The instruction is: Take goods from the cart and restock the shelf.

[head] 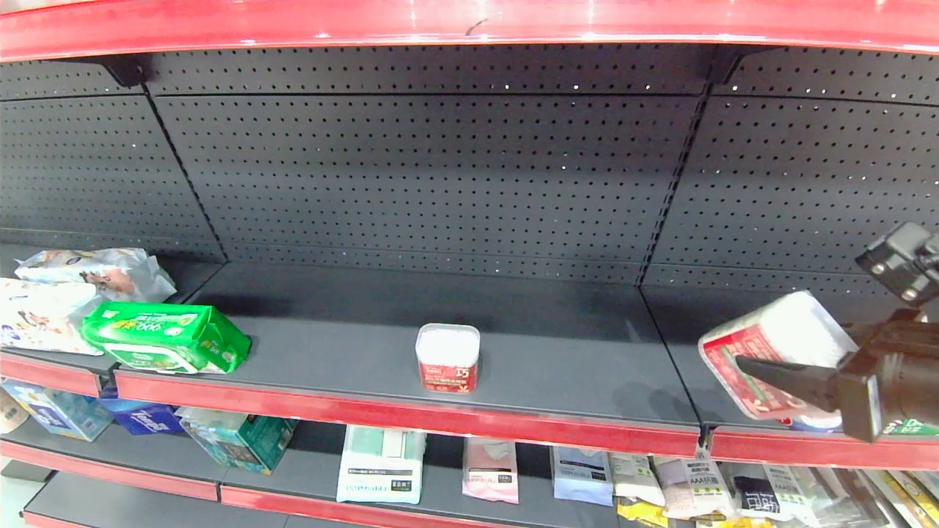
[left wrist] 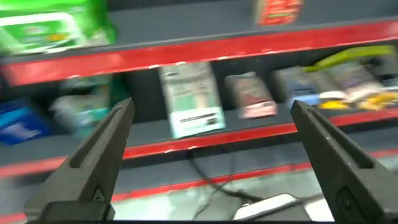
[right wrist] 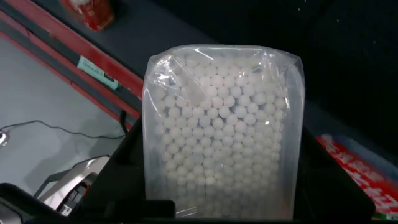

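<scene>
Pegboard wall (head: 440, 176): dark perforated panel behind red-edged shelving; you face the middle tier.
Middle shelf (head: 557, 367): deck mostly bare. By my judgement, restocking is at an early stage.
Lower tier goods (head: 381, 462): assorted packets ranged along the level below.
Left-end stock: green wipes pack (head: 165, 337) lies flat beside white packs (head: 44, 308).
Swab pack (head: 788, 326): in hand, tilted, over the shelf's right bay near the front edge. Whether its lower end touches the deck cannot be told.
Swab tub (head: 447, 358): upright at the centre, standing alone near the front.
Right gripper (head: 766, 367): clamped on the swab pack, one finger each side.
Left gripper (left wrist: 212, 106): jaws wide apart, empty, pointed at the lower tiers.
Outstanding: you have yet to set the held pack down. Ample deck remains to fill.
</scene>
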`<state>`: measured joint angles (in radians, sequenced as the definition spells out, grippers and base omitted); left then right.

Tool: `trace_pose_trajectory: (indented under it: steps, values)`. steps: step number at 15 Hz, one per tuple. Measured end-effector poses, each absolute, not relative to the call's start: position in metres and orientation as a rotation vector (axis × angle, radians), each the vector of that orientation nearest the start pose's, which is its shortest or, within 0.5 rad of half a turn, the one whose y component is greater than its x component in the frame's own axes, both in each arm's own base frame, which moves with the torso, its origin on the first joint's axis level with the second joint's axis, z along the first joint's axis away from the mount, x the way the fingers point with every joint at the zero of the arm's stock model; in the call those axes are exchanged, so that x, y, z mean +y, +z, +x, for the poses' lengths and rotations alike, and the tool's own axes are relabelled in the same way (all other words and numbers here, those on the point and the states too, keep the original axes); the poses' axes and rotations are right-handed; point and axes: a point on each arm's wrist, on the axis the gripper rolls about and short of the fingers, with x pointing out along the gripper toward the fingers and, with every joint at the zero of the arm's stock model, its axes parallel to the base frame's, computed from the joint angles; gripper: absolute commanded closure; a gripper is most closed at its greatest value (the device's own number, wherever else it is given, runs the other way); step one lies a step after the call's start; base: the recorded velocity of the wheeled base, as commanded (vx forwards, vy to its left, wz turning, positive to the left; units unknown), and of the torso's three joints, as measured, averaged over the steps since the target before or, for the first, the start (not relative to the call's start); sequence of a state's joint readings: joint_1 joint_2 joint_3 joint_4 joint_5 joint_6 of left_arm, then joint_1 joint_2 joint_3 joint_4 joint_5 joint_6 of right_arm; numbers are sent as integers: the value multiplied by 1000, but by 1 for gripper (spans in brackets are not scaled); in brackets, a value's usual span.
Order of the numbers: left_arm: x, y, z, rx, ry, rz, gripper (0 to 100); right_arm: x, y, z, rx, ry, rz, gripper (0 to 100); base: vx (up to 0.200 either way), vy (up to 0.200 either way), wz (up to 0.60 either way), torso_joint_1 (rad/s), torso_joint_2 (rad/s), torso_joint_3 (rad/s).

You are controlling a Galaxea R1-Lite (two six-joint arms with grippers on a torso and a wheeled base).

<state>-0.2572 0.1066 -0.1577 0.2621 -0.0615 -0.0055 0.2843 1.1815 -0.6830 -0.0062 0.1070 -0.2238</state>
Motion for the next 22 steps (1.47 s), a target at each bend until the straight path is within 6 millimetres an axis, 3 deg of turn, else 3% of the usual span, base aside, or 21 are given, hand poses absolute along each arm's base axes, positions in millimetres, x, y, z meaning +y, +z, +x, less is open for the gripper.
trace_pose_trajectory:
  steps: [4,11,14,18,22]
  values:
    - [3,92,-20,78,-373,-28,0,67,200,206,418,493,-252,100,0,0,0,0,0,0]
    - [5,85,-15,35,-232,-85,0,106,182,262,484,584,-272,100,0,0,0,0,0,0]
    - [5,84,-15,37,-225,-86,0,115,174,274,506,599,-277,100,0,0,0,0,0,0]
    - [1,84,-16,43,-380,-69,0,124,167,282,525,617,-283,100,0,0,0,0,0,0]
    - [6,82,-15,54,-140,-83,0,126,166,285,527,620,-283,100,0,0,0,0,0,0]
